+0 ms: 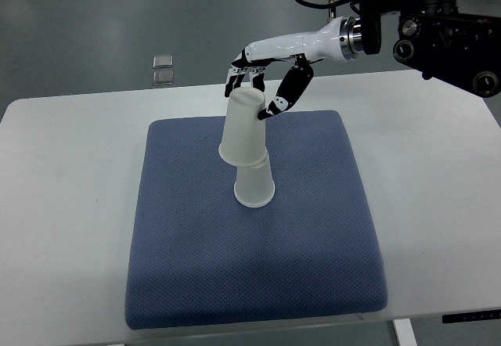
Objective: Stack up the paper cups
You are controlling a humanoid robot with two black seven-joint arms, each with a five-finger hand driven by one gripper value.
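The right hand (262, 88) reached in from the picture's right edge on a white forearm, its dark fingers (244, 73) draped over the closed top of the upper paper cup (244, 127) and its thumb (288, 91) pressed against the cup's right side. So the hand was grasping that cup near its top end. No left arm showed anywhere in the view.

The upper paper cup was upside down and tilted, its top leaning toward the hand and its open rim lowered over the lower paper cup (254, 185). The lower paper cup also stood inverted on the blue cushion (313, 244), roughly in the cushion's middle, its wide rim resting on the fabric. The upper cup covered only the top part of the lower one and sat askew, so by my reading the stacking step was in hand but not finished.

The next move seemed to call for righting the held cup until it lined up with the one beneath, pressing it down further, and then loosening the fingers without dragging the stack sideways.

Both cups were plain white, tapered and unmarked, and looked light enough to tip easily. The cushion lay on a white table (63, 166), and two small grey squares (163, 69) lay on the floor beyond its far edge.
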